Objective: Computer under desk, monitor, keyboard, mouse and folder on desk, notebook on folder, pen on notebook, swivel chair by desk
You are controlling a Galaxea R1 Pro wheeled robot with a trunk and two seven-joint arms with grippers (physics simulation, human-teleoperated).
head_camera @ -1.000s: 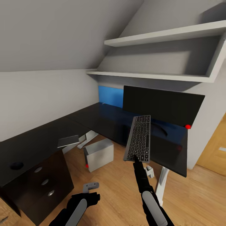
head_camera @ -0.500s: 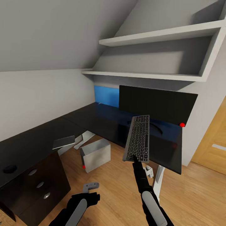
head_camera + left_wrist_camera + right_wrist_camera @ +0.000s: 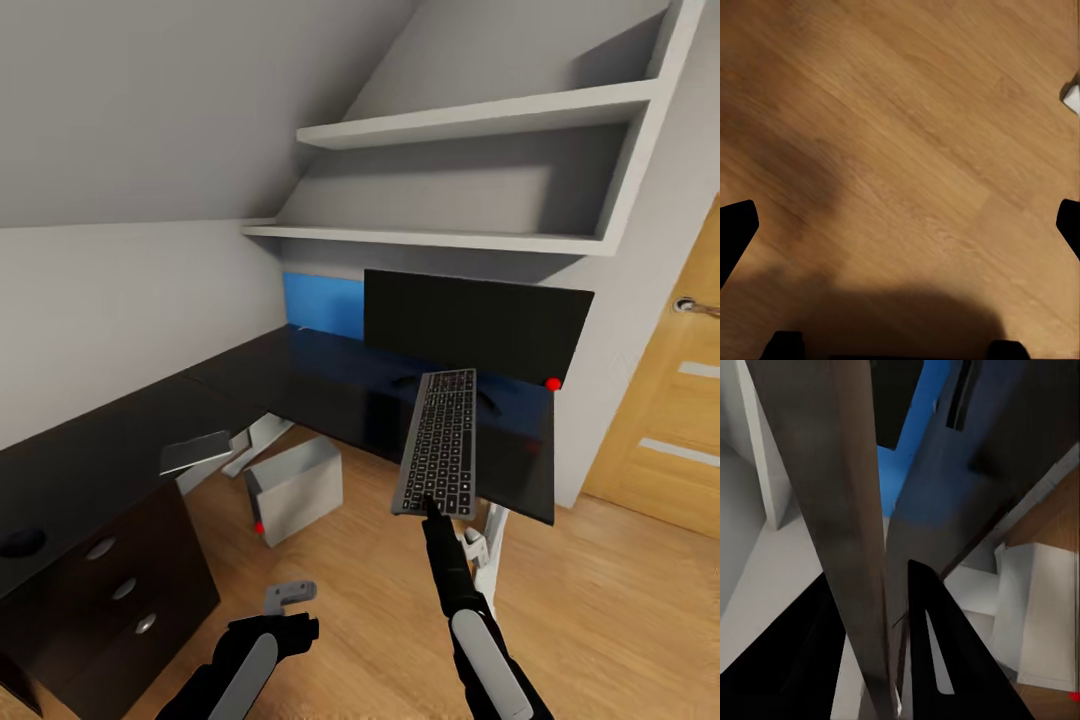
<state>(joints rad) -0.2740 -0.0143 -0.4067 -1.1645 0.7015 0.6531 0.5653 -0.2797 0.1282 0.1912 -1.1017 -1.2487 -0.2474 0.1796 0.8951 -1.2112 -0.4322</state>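
A: We've got the keyboard (image 3: 440, 443) at centre frame, pinched at its near short edge by our right gripper (image 3: 433, 505), far end raised toward the monitor (image 3: 475, 325).

B: We'd guess it's held high like that so it clears the edge of the desk (image 3: 300, 385) before we lay it down in front of the screen.

A: Monitor's upright at centre right, on the glossy top. The computer (image 3: 295, 488) sits on the wood floor (image 3: 620, 600) at lower centre-left, under the desk.

B: And our left gripper (image 3: 285, 598), low in the frame?

A: Holding nothing; in the left wrist view its tips sit wide apart over floorboards.
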